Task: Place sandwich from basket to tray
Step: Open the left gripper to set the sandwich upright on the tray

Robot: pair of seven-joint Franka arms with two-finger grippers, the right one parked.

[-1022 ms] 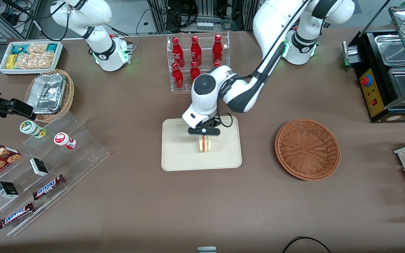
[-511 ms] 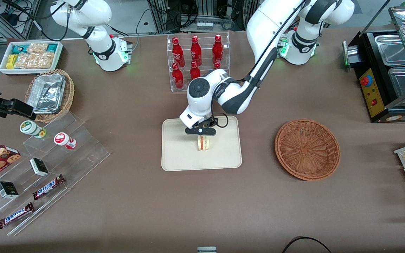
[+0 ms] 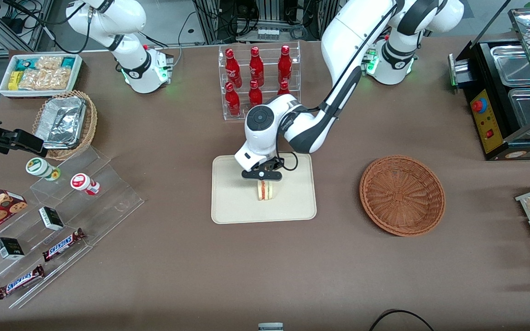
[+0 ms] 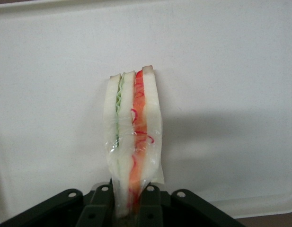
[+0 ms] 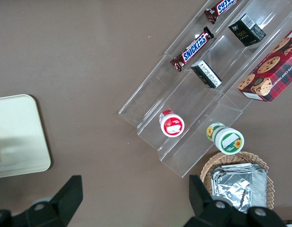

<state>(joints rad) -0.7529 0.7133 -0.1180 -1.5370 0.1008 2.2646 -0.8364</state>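
Since a second ago the end effector [image 3: 262,175] has dropped lower over the tray [image 3: 233,207], still clenched on the sandwich [image 3: 265,190], which now stands edge-down at or just above its surface. Only release remains; the basket [image 3: 402,195] sits empty.

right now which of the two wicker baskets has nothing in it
The reddish-brown basket beside the tray; the tan basket holds foil containers. The gripper holds the sandwich over the tray.
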